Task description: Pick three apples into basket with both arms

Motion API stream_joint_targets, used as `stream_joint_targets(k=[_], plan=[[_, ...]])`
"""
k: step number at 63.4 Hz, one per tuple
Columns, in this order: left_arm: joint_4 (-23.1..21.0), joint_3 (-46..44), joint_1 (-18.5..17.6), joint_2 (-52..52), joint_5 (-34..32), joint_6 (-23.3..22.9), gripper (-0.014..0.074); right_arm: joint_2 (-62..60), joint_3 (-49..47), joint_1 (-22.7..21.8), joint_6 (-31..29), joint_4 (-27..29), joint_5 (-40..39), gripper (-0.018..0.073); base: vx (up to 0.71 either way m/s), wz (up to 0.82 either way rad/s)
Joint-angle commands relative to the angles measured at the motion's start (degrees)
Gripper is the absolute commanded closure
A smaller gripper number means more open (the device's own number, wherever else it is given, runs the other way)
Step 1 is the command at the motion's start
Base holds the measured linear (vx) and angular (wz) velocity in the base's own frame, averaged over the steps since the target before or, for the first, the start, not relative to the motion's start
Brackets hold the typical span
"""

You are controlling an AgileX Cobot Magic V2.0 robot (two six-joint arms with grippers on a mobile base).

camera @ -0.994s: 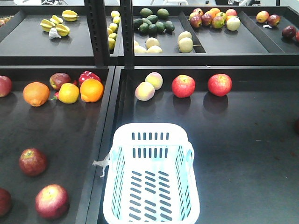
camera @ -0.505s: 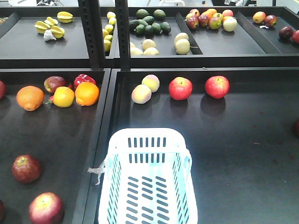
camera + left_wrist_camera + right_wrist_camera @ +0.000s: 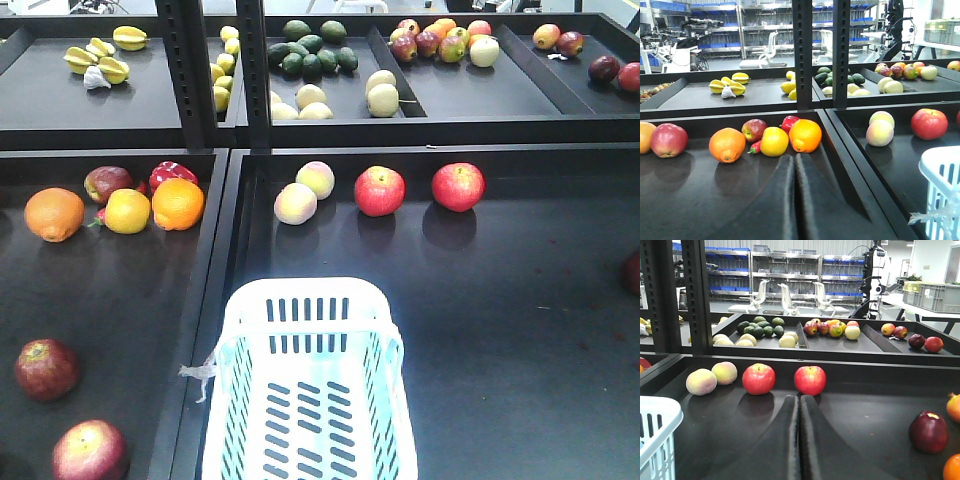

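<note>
Two dark red apples (image 3: 45,368) (image 3: 90,452) lie at the front of the left tray. A third dark red apple (image 3: 928,431) rests at the right of the right tray, also at the frame edge (image 3: 632,272). The pale basket (image 3: 310,300) stands empty at the front centre, in the right tray. My left gripper (image 3: 795,157) is shut and empty, pointing at an orange (image 3: 804,135) and lemon. My right gripper (image 3: 799,399) is shut and empty, aimed just below a bright red apple (image 3: 810,380). Neither arm shows in the front view.
Two bright red apples (image 3: 380,190) (image 3: 458,186) and two peaches (image 3: 296,203) sit at the back of the right tray. Oranges (image 3: 54,213), a lemon and a red pepper line the left tray's back. A raised divider (image 3: 215,300) separates the trays. An upper shelf (image 3: 330,128) holds more fruit.
The whole scene has slid left and slightly down in the front view, so the viewpoint has shifted. No fruit has moved on the trays and the basket stays empty.
</note>
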Motion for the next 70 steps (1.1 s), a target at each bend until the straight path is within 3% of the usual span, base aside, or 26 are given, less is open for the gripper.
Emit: stream_joint_targets(k=[1,70], plan=[[0.00,1.06,-0.08,-0.11,-3.98,-0.70,0.0603,0.08,0.74,-0.21,-0.08,-0.54,-4.17,0.0568,0.02,-0.02],[0.00,1.06,-0.08,-0.11,-3.98,-0.70,0.0603,0.08,0.74,-0.21,-0.08,-0.54,-4.17,0.0568,0.01,-0.01]])
